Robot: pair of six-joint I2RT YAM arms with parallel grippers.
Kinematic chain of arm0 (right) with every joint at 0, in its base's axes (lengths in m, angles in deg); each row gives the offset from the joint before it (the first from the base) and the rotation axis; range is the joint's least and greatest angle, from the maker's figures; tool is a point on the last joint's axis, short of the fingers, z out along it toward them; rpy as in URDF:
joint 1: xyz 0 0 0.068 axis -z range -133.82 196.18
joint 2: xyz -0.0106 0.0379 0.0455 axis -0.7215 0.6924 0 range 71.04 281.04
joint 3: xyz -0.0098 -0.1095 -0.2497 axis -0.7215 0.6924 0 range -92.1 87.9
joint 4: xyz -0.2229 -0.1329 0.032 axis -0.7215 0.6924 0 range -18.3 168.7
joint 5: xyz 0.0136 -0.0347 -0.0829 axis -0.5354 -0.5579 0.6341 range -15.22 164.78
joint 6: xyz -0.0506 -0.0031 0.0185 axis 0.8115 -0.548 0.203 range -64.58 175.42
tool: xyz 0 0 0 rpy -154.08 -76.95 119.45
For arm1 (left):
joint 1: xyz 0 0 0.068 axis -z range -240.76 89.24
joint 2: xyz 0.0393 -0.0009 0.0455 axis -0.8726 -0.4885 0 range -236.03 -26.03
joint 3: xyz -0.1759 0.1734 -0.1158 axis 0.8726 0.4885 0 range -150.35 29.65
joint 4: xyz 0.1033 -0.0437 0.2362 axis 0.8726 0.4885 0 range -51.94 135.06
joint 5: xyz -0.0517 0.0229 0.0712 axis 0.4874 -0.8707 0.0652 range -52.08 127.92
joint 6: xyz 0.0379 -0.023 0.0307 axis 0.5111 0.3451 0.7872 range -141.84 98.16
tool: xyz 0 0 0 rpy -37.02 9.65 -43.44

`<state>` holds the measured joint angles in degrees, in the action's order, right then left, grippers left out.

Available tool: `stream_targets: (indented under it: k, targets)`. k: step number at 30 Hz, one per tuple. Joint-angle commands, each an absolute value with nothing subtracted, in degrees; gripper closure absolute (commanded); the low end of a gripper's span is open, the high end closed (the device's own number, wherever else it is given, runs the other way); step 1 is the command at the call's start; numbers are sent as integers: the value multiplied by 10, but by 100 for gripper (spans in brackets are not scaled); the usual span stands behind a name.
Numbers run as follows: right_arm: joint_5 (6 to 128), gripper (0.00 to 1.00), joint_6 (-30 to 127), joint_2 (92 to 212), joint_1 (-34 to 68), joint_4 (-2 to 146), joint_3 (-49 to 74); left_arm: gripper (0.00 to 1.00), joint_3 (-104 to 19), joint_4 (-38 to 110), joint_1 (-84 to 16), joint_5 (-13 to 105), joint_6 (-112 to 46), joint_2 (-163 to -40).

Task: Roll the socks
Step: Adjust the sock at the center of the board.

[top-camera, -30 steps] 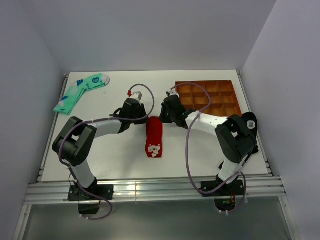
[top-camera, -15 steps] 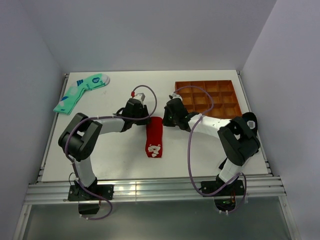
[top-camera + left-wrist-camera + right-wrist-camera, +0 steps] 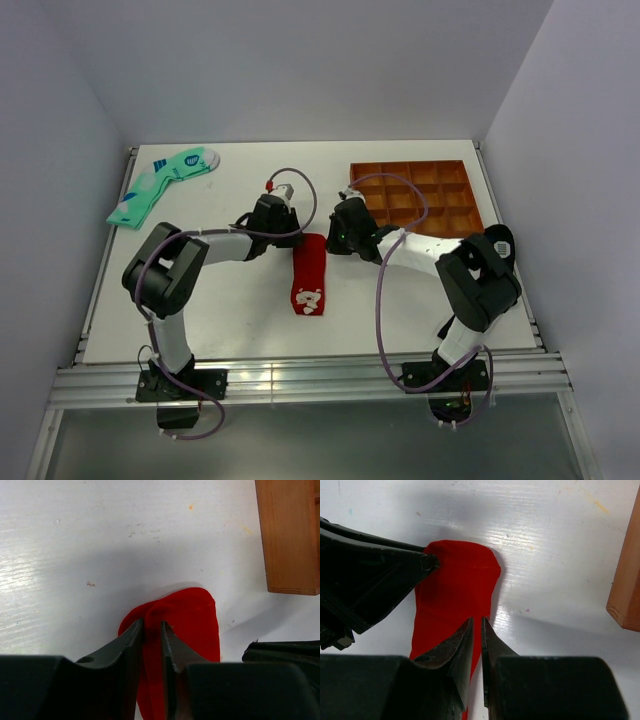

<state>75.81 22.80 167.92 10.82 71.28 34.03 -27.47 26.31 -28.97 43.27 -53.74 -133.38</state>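
The red socks point(image 3: 308, 273) lie flat in the middle of the table, the white figure mark at their near end. My left gripper point(image 3: 291, 236) is at the far left corner of the socks. In the left wrist view point(image 3: 152, 625) it is shut on a raised fold of the red fabric point(image 3: 192, 617). My right gripper point(image 3: 334, 243) is at the far right edge of the socks. In the right wrist view point(image 3: 477, 622) its jaws are shut above the right edge of the red fabric point(image 3: 455, 585).
A brown wooden compartment tray point(image 3: 420, 195) stands at the back right; its corner shows in the left wrist view point(image 3: 287, 535) and the right wrist view point(image 3: 626, 592). A mint-green sock with blue marks point(image 3: 160, 182) lies at the back left.
Both grippers have shifted slightly to the right at the far end of the socks. The socks have not visibly moved.
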Motion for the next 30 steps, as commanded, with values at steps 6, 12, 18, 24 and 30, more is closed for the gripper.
stream_targets:
  k: [6, 12, 18, 24, 30]
  targets:
    - [758, 82, 238, 1649, 115, 692, 354, 96, -292, 245, -291, 452, -525, -1321]
    - [759, 83, 236, 1646, 117, 689, 357, 100, -278, 243, -290, 454, -529, -1271]
    - [758, 84, 233, 1651, 118, 686, 358, 100, -267, 258, -291, 440, -530, -1224]
    - [752, 84, 231, 1655, 118, 680, 358, 100, -246, 262, -291, 421, -536, -1216]
    - [737, 84, 227, 1657, 118, 668, 365, 100, -225, 263, -291, 382, -554, -1217]
